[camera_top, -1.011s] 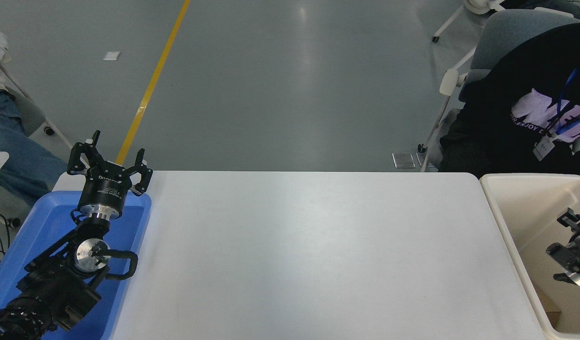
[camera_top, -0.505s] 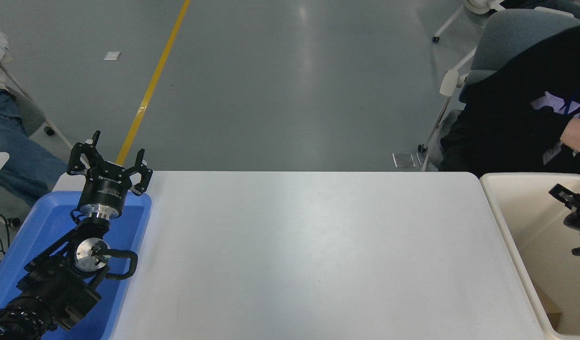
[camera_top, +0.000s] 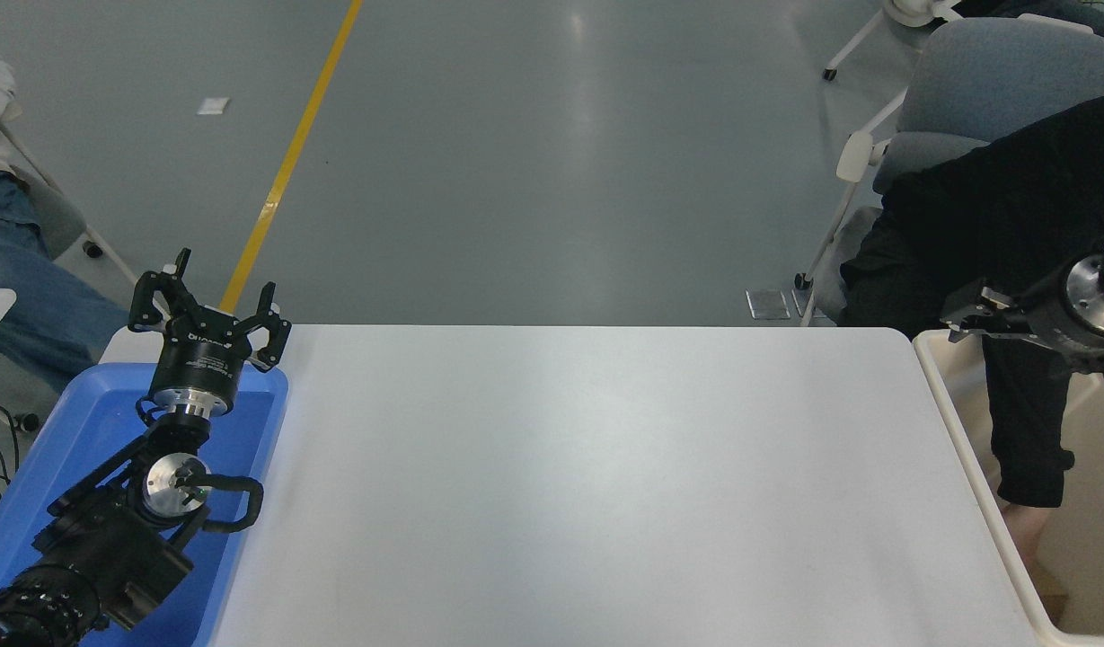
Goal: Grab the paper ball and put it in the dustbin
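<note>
The right gripper (camera_top: 965,316) has lifted out of the bin (camera_top: 951,413); its grip is unclear. A person's arm (camera_top: 1023,431) now reaches in, so the ball looks dropped.

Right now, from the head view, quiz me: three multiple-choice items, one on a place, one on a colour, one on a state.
1. The person's black sleeve reaches: A onto the floor; B into the dustbin; C onto a shelf.
2. The tray under the left gripper is: A red; B green; C blue.
3. The left gripper's jaws are: A open; B shut on a ball; C shut on a cup.
Answers: B, the sleeve drops inside the dustbin's walls; C, its rim is bright blue; A, the jaws stand spread, nothing between.
</note>
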Robot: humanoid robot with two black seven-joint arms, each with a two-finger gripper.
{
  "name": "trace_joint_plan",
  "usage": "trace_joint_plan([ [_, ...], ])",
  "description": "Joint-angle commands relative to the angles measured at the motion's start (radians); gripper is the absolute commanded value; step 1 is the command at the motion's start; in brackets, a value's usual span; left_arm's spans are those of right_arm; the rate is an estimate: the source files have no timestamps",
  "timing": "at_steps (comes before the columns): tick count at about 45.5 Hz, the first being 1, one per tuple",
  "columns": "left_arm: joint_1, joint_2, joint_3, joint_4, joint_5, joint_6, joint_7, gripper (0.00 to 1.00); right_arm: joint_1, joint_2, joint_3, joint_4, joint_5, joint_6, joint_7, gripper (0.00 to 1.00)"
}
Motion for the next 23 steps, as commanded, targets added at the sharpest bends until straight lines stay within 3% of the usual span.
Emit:
trace_joint_plan([
  [1,0.0,0.0,0.0,0.0,0.0,0.0,0.0,0.99,0.212,0.1,-0.024,0.032,0.064,0.199,-0.001,1.0],
  [11,0.0,0.0,0.0,0.0,0.0,0.0,0.0,0.99,0.338,0.182,-0.008,0.081,0.067,0.199,-0.001,1.0],
  [23,0.0,0.001,0.0,0.0,0.0,0.0,0.0,0.99,0.37,0.195,0.005,0.087,0.067,0.199,-0.001,1.0],
])
